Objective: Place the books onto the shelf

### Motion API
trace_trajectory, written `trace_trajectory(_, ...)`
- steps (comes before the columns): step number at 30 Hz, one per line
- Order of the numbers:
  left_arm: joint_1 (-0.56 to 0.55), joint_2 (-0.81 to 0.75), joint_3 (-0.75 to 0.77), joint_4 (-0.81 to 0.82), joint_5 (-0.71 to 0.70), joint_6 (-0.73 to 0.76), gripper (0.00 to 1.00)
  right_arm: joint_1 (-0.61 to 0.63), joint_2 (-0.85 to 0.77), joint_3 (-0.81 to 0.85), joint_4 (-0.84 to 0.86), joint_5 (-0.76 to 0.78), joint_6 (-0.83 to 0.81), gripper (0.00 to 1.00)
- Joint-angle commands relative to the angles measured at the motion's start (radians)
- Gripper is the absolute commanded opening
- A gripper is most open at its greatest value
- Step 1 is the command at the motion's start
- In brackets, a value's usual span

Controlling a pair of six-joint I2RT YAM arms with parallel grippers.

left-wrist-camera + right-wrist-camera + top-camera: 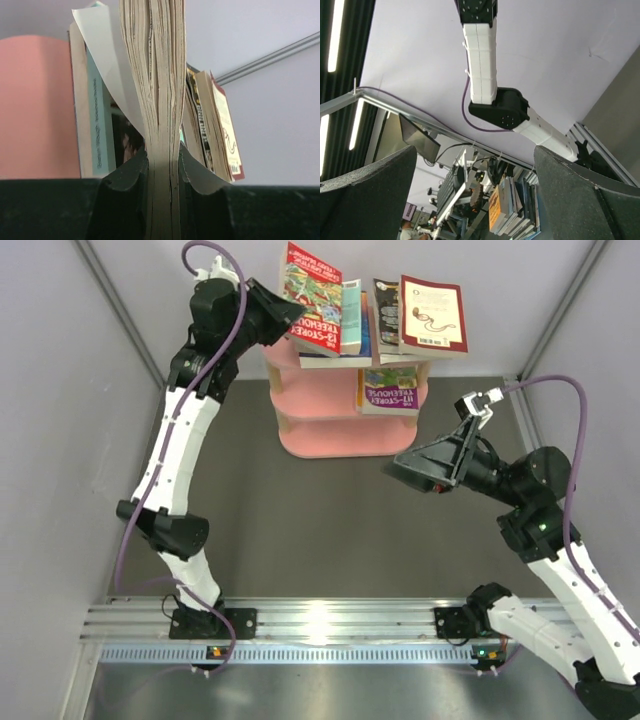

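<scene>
Left wrist: L gripper [162, 172] tight on book [155, 75]

shelf [340, 435] pink, pale wood edges; red cartoon Treehouse book [312, 295] has a busy multicolour cartoon cover on red, page edges yellowed cream in the left wrist view; maroon-and-cream book [432, 315] cream panel, maroon border, dark line drawing; purple-green book [390, 390] purple ground, green patches, pale lettering; teal book [97, 135] light teal spine, faint darker print; left hand [285, 312] and right hand [415, 475] matte black; arms [180, 450] white shells, black joints; cables [242, 310] purple; bench [330, 530] dark grey; rail [330, 620] bright silver; walls [60, 390] pale lilac-grey
</scene>
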Motion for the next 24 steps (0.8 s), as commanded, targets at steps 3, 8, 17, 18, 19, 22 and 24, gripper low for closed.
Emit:
trace_trajectory(3, 0.027, 0.067, 0.129, 0.257, 0.159, -0.096, 0.00, -0.049, -0.009, -0.003, -0.064, -0.061, -0.048, 1.00)
trace_trajectory(8, 0.035, 0.118, 0.155, 0.268, 0.155, -0.088, 0.00, -0.107, 0.028, 0.013, -0.069, -0.134, -0.055, 1.00)
trace_trajectory(17, 0.044, 0.186, 0.192, 0.240, 0.139, -0.054, 0.14, -0.213, 0.106, 0.053, -0.064, -0.235, -0.075, 1.00)
trace_trajectory(18, 0.044, 0.187, 0.194, 0.237, 0.133, -0.048, 0.22, -0.229, 0.109, 0.052, -0.064, -0.242, -0.075, 1.00)
trace_trajectory(19, 0.045, 0.190, 0.197, 0.229, 0.130, -0.035, 0.24, -0.236, 0.114, 0.050, -0.063, -0.251, -0.074, 1.00)
trace_trajectory(22, 0.050, 0.201, 0.203, 0.220, 0.131, -0.015, 0.37, -0.252, 0.115, 0.041, -0.061, -0.262, -0.075, 1.00)
trace_trajectory(24, 0.059, 0.222, 0.208, 0.222, 0.151, -0.014, 0.43, -0.253, 0.117, 0.033, -0.058, -0.260, -0.072, 1.00)
